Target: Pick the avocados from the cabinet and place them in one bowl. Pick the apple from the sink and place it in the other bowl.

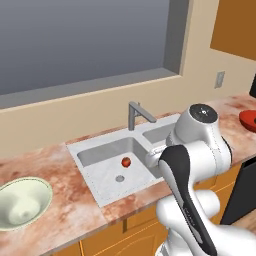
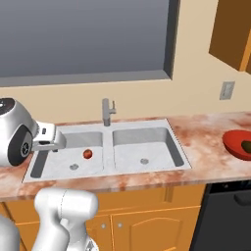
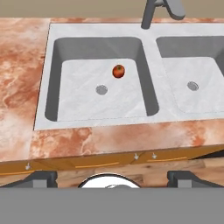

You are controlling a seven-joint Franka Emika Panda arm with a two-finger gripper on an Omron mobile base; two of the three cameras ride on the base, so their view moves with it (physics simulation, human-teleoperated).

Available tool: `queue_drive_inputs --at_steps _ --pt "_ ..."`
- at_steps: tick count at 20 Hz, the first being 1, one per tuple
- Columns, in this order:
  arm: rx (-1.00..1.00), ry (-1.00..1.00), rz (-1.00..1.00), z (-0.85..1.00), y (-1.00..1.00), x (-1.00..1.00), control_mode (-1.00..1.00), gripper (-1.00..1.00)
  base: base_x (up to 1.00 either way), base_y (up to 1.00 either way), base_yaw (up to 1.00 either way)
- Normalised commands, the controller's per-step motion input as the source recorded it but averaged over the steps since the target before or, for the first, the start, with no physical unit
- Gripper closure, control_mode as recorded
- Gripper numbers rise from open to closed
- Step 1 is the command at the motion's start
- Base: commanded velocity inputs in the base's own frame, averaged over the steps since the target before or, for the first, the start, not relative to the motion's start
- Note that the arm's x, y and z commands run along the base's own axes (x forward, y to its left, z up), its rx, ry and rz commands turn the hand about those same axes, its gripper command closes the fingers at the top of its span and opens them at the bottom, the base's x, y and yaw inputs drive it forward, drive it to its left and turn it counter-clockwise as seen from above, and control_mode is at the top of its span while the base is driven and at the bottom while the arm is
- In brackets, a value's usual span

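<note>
Flat, even rendered lighting, bright overall, no glare or blur; soft shading on the sink basin walls ahead of the gripper, faint shadow under the apple.

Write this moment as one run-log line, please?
gripper: open, empty, facing sink | apple: left basin, by drain | red bowl: holds dark fruit | cream bowl: empty
</note>
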Motion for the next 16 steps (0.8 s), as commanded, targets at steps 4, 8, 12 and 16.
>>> queue_drive_inputs --at_steps 4,8,12,16 --pt "0.00 0.00 0.00 0.00 0.00 0.00 1.00 -1.00 -0.19 0.56 0.01" --pt "0.00 0.00 0.00 0.00 0.00 0.00 1.00 -1.00 0.15 0.22 0.00" --pt "0.00 0.00 0.00 0.00 0.00 0.00 -1.00 -1.00 0.02 0.03 0.00" --pt "0.00 0.00 0.00 -0.02 0.17 0.39 -1.00 -1.00 0.00 0.00 0.00"
